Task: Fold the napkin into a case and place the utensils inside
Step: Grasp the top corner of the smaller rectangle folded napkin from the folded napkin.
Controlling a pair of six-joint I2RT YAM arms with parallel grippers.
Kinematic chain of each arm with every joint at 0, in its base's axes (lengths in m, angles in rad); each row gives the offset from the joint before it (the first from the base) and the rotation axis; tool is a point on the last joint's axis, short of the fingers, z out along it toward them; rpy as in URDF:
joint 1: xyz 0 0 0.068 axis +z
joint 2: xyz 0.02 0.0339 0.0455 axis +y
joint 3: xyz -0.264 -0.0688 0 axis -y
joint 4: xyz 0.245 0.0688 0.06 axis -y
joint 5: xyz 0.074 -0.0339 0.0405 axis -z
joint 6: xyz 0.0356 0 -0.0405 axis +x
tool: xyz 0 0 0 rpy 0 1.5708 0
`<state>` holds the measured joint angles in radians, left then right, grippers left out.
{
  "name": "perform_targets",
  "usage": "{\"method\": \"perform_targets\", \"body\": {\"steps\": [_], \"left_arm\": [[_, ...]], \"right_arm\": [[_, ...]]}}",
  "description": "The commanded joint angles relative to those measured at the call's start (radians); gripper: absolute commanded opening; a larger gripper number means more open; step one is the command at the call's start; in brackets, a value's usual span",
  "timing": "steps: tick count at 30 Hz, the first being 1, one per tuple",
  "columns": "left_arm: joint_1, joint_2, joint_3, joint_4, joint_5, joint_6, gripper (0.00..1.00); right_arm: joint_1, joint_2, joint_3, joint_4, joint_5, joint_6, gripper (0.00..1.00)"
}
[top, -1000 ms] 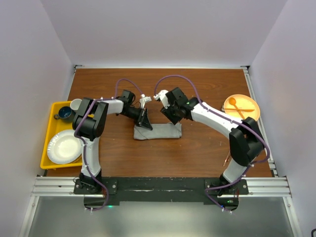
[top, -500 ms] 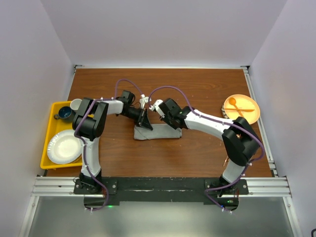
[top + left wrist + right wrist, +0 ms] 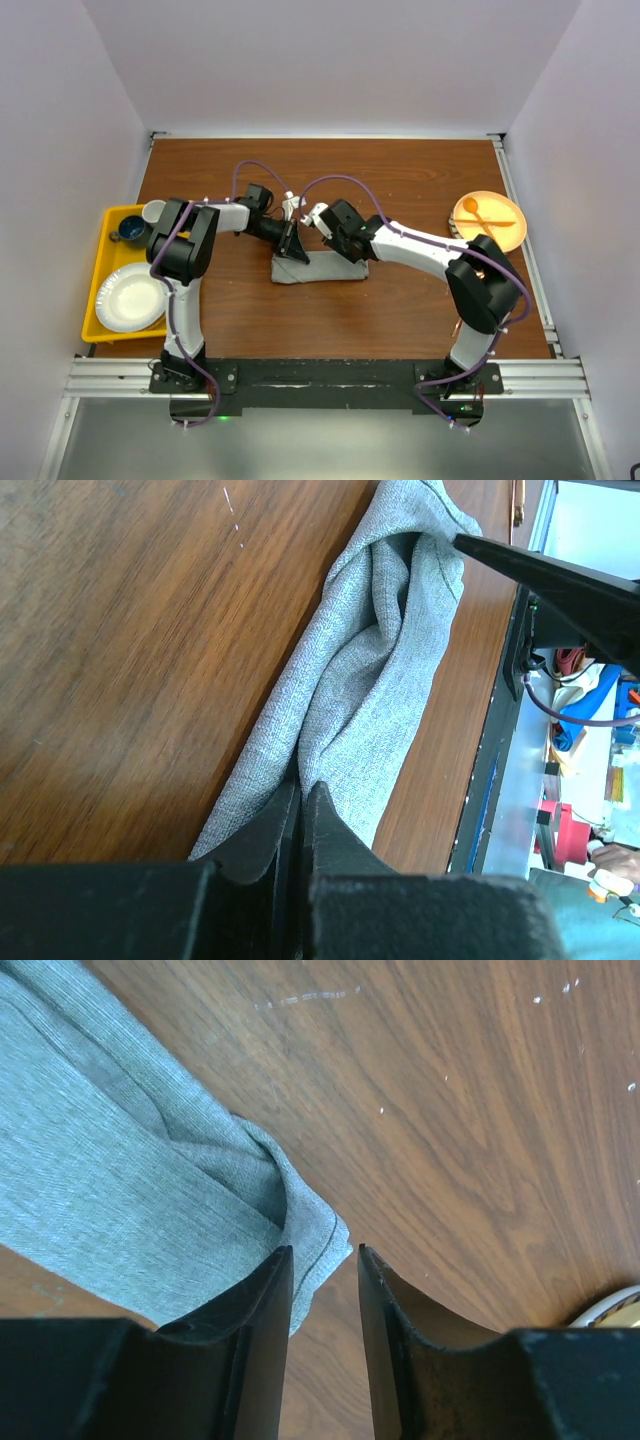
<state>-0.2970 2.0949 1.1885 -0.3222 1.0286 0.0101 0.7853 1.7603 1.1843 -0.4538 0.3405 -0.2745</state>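
Right jaws moved down; napkin [image 3: 120, 1190] corner between them.

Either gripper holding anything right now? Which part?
The left gripper is shut on the napkin, pinching its left end. The right gripper holds nothing: its jaws are apart, straddling a corner at the right end, not clamped.

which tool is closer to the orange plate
Right. The right tool is at the napkin's right end, the side toward the orange plate. The left tool pinches the napkin's left end, farther from the plate.
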Motion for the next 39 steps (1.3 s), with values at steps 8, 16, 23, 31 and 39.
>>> {"method": "perform_targets", "body": {"steps": [8, 16, 23, 31, 39], "left_arm": [[-0.007, 0.057, -0.052, -0.031, -0.216, 0.059, 0.00], [-0.005, 0.060, -0.052, -0.028, -0.213, 0.062, 0.00], [-0.002, 0.065, -0.049, -0.029, -0.214, 0.062, 0.00], [-0.001, 0.071, -0.040, -0.037, -0.216, 0.067, 0.00], [-0.001, 0.076, -0.040, -0.031, -0.214, 0.062, 0.00]], "right_arm": [[0.006, 0.002, 0.072, -0.020, -0.058, 0.017, 0.40], [0.006, 0.036, 0.026, 0.058, 0.025, -0.043, 0.31], [0.011, 0.045, -0.002, 0.113, 0.063, -0.078, 0.23], [0.020, 0.045, -0.014, 0.099, 0.042, -0.077, 0.24], [0.026, 0.039, -0.024, 0.093, 0.047, -0.081, 0.25]]}}
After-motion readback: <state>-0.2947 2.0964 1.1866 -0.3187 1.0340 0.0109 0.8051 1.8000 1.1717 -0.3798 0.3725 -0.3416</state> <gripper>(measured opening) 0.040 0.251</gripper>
